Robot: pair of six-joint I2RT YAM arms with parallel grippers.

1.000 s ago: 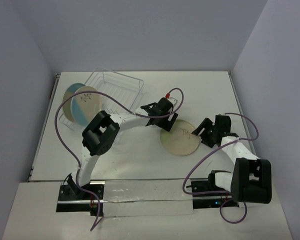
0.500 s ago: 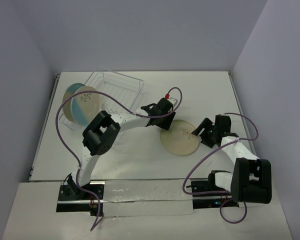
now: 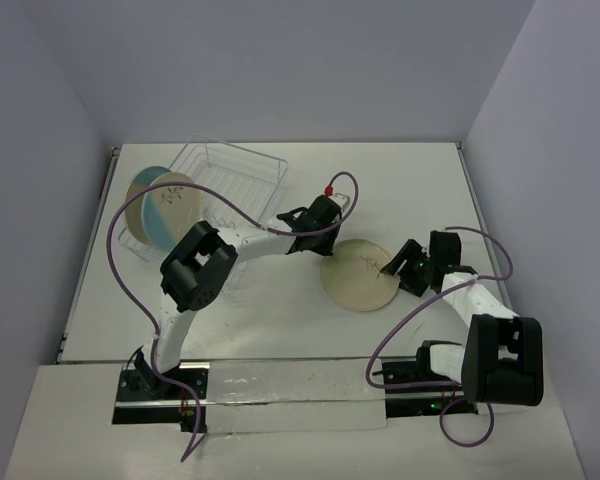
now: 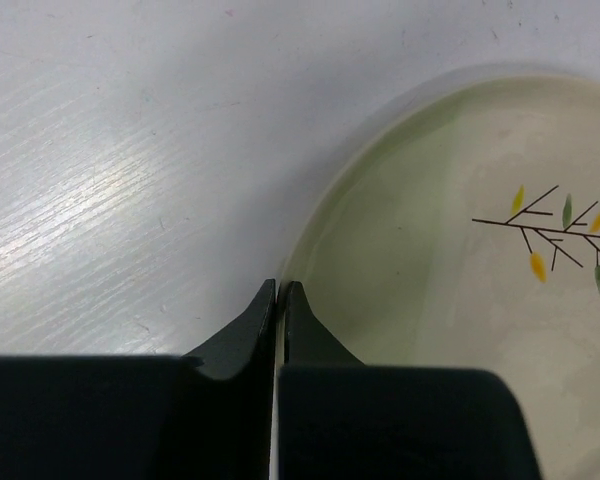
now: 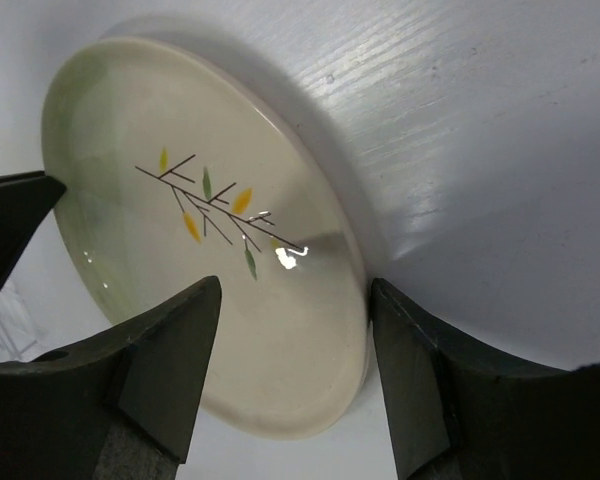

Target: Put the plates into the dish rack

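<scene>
Cream plate (image 5: 150,140), pale-green segment — left fingers (image 4: 271,308) closed on rim, holding it; right fingers (image 5: 165,370) spread, straddling edge.

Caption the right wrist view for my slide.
Open right gripper straddling the rim of the green-tinted plate on the white table.

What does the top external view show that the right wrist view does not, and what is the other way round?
Only the top external view shows the dish rack and two plates at its left end. Only the right wrist view shows the yellow and green leaves of the twig drawing, and the right hand open, with the plate's rim seen between its fingers. Both show the pale-green plate lying on the table.
</scene>
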